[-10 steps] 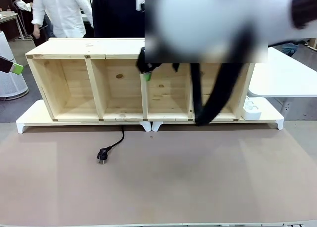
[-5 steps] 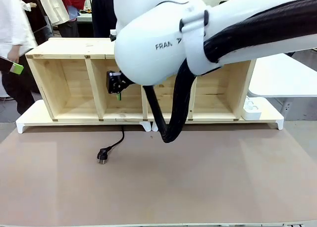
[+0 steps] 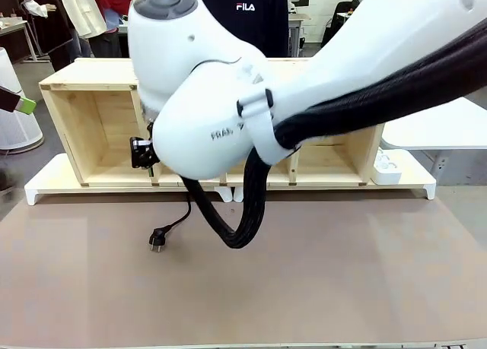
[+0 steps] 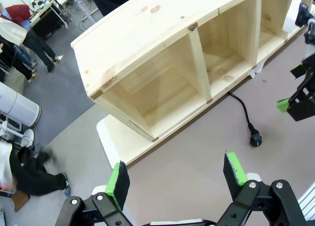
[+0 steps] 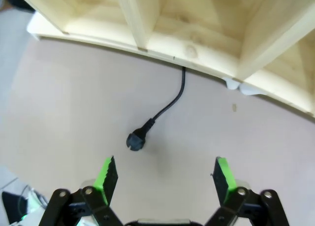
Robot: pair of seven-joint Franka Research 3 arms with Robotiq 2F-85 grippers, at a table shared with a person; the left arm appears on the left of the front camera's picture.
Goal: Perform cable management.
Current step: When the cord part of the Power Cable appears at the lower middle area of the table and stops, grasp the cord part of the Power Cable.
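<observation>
I read right jaws spread wide, empty, over cable [image 5: 147, 125] plug on desk [image 5: 74, 113]. Left jaws wide too, holding nothing, near wooden shelf [image 4: 147, 19].

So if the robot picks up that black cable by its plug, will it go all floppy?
Probably floppy: the cable lies in a loose curve, so it would likely droop. It looks thin, so it is probably light. The round plug could roll a little if pushed.
</observation>
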